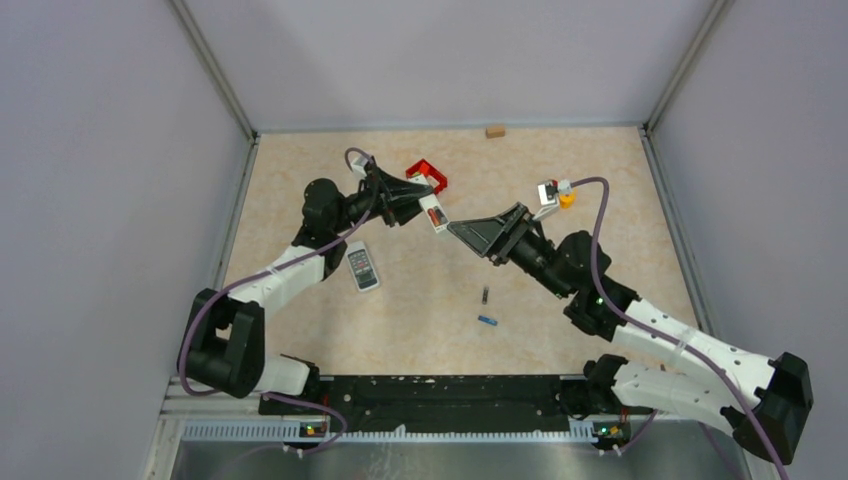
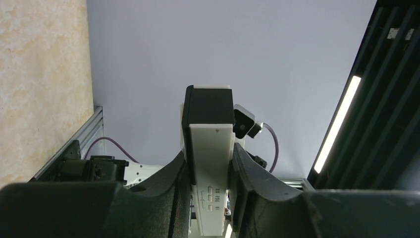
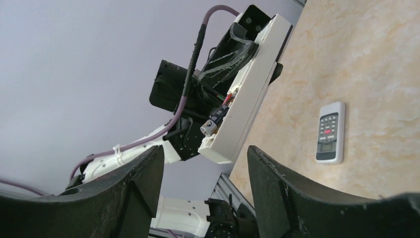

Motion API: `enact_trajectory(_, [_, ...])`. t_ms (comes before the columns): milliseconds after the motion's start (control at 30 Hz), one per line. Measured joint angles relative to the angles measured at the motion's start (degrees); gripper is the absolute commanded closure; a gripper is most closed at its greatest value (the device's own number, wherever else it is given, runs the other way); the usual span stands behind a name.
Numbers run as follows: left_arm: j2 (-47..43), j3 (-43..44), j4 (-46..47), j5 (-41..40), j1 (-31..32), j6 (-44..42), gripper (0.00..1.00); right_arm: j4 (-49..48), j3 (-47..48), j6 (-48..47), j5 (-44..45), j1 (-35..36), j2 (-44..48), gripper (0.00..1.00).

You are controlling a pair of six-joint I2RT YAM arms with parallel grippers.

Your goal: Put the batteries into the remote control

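The left gripper [image 2: 210,166] is clenched on a slim white plastic remote control [image 2: 212,141]. It grasps the remote by the front and back faces and holds it in the air above the beige marbled table [image 1: 420,330], with the far end sticking out past the fingers. In the right wrist view the back of this remote is open, and one small cylindrical cell with a black body, a grey end and some red [image 3: 214,122] lies in the compartment; whether it is pressed fully into place I cannot tell. The right gripper [image 3: 203,153] is released, its jaws wide apart with nothing between them, and it points at the free end of the held remote from very near. Two more cells lie on the table, well apart from the held remote and nearer to the arm bases: a dark cell [image 1: 486,295] and, near it, a blue cell [image 1: 487,321]. A fourth cell I cannot find. A second white remote control with a small screen and buttons [image 1: 362,267] lies flat on the table beside the left arm. I judge that the loading is only partly done. The open compartment faces up, so a cell that is not seated could slip out if the remote is tipped or knocked. The right fingers are so close that a small wrong move could push the free end and twist the remote in its narrow grasp. The cells on the table are thin and round, so a finger that touches one first may roll it away.
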State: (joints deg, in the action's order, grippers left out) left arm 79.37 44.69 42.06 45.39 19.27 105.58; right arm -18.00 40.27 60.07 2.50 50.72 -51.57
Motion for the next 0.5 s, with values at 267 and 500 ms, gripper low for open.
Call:
enact_trajectory(267, [-0.9,0.0,0.0,0.0,0.0,0.1,1.0,-1.2,-0.5,0.9,1.4,0.0,0.3,0.5])
enact_trajectory(500, [-0.9,0.0,0.0,0.1,0.0,-0.7,1.0,-1.1,-0.5,1.2,1.4,0.0,-2.3,0.51])
